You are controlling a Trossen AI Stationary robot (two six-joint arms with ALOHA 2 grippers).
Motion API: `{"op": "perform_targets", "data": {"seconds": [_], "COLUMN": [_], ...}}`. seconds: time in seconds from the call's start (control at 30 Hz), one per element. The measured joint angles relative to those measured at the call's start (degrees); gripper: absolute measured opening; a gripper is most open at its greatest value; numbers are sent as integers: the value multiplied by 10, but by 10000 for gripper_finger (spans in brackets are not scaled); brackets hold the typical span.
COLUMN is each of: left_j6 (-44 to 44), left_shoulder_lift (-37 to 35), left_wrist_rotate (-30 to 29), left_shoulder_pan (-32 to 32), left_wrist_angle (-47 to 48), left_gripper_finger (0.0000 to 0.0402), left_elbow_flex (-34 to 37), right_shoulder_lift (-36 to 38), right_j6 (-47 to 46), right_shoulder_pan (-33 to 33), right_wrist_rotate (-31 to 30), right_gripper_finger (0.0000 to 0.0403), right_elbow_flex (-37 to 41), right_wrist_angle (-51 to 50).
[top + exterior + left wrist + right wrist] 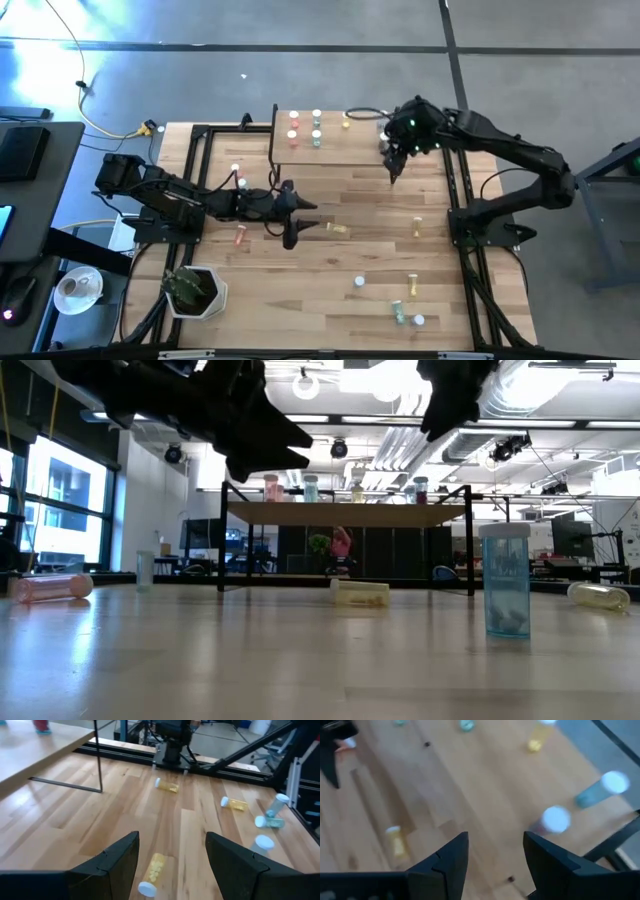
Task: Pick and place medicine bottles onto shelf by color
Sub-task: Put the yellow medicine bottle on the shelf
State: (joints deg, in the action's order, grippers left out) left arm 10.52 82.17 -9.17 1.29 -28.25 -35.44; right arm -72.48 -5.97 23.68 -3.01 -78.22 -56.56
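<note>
Medicine bottles [411, 286] are lying scattered over the counter [340, 270], others standing on the shelf [330, 150]. A potted plant [195, 291] is sitting at the counter's corner. The left gripper [300, 218] is hovering open above a fallen yellow bottle [152, 873]; the right gripper [393, 168] is hanging open beside the shelf. Only the low view is showing an upright blue bottle [505, 580] close up; no labels are reading
</note>
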Motion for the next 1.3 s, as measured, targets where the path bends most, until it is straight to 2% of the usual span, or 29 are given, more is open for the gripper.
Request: {"op": "perform_targets", "data": {"seconds": [0.57,0.8,1.0,1.17,1.3], "left_j6": [8,31,46,54,65], "left_shoulder_lift": [0,0,0,-17,-65], "left_wrist_rotate": [1,1,-5,-56,-121], "left_shoulder_pan": [-56,-100,-134,-149,-146], "left_wrist_angle": [2,2,12,63,165], "left_gripper_finger": [220,220,220,220,220], "left_elbow_flex": [0,0,0,0,-1], "right_shoulder_lift": [124,142,136,135,135], "right_j6": [-200,-319,-386,-405,-405], "right_shoulder_pan": [-220,-343,-440,-493,-514], "right_wrist_rotate": [-4,-72,-152,-209,-228], "right_gripper_finger": [181,181,181,181,181], "right_elbow_flex": [234,301,320,320,320], "right_wrist_angle": [159,204,217,228,241]}}
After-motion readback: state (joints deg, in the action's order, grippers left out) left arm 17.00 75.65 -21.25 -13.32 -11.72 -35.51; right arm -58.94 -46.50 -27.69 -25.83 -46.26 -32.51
